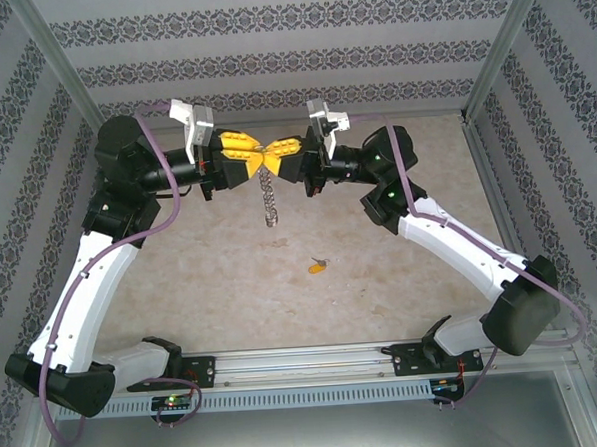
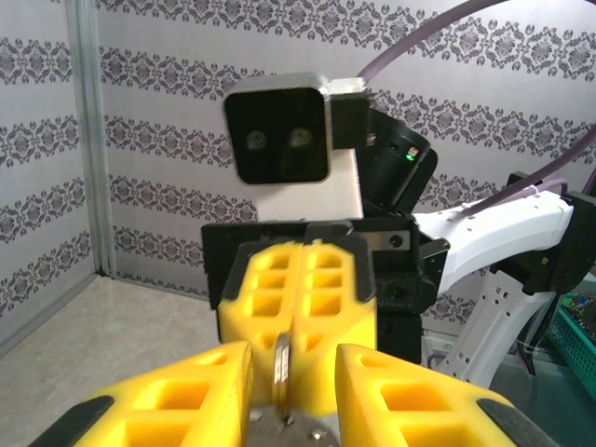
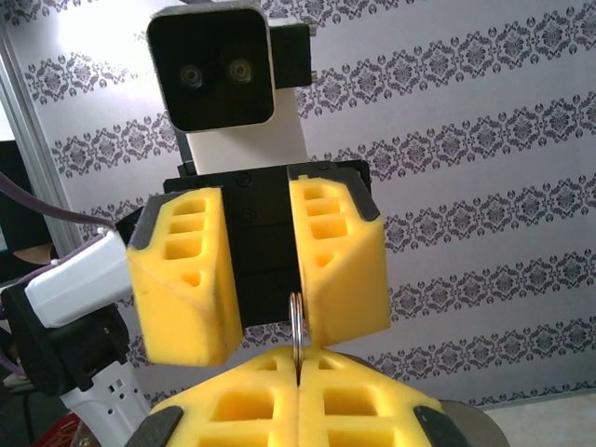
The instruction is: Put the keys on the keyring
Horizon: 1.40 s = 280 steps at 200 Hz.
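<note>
Look first to the keyring (image 3: pixel 295 337): pinched upright and edge-on in mid-air, well above the surface (image 1: pixel 232 287), set in the seam where the two claws meet nose to nose. Below it, note the braided, chain-like strap dangling straight down, clear of the surface. Apparently threaded on the ring already, though too small to confirm.

Gripped by the right claw (image 3: pixel 296 396), pads pressed together on the ring's near edge. Faced head-on by the left claw (image 3: pixel 264 279), parted, fingers (image 3: pixel 337 265) standing to either side of the ring. One inner face just beside the wire or touching it; cannot tell which. Not clamped on it, in any case.

Judged from this: long axis of the ring up and down, flat of the loop lying along the line from one claw to the other, so dead ahead of each and nearer to neither. For any regrip by the left, close squarely across the flat faces, not along the edge. Risk if the right lets go first: ring and strap dropping to the surface, where the yellow tag (image 1: pixel 318 266) lies well apart below.
</note>
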Available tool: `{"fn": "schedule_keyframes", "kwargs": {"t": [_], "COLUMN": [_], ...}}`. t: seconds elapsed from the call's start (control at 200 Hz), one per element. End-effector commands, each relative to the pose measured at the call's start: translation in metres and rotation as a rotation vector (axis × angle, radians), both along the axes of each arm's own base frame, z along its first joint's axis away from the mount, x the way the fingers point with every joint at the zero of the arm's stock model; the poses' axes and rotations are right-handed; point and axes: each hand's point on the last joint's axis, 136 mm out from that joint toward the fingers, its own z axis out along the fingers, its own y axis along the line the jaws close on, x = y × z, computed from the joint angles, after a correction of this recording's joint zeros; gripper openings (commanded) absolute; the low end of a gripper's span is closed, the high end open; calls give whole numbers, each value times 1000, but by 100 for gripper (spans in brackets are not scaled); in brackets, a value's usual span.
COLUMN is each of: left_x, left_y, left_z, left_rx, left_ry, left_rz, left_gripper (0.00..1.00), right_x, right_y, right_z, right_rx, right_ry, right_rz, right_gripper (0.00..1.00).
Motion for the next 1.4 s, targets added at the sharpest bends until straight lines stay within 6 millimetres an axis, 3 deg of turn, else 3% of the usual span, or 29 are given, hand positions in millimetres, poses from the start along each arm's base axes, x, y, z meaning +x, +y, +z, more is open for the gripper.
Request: {"fn": "schedule_keyframes", "kwargs": {"t": [0.0,0.365,0.525,0.659,0.784,0.844,0.904,1.109,1.394], "left_x": [-9,-14,-14,-12,-11,-14,-20,-41,-37], "left_y": [3,1,1,5,15,18,21,20,10], "left_z": [14,11,8,8,5,3,0,-16,-38], "left_rx": [-37,-19,-8,31,130,189,254,491,686], "left_ry": [-25,-8,-9,-51,-137,-179,-222,-383,-444], "left_rz": [-25,-67,-69,-11,110,141,156,152,143], "left_gripper": [28,16,0,0,0,0,0,0,0], "right_x": [-16,-17,-18,-12,1,2,0,-10,-26], "right_y": [-13,-10,-10,-9,-15,-19,-24,-46,-36], "right_z": [28,25,28,20,2,-9,-20,-25,-20], "right_rx": [75,75,79,56,2,-65,-146,-312,-409], "right_ry": [-110,-103,-114,-88,-49,-42,-57,-140,-256], "right_rz": [-24,-24,-27,-61,-175,-213,-247,-317,-275], "right_gripper": [0,0,0,0,38,50,55,56,48]}}
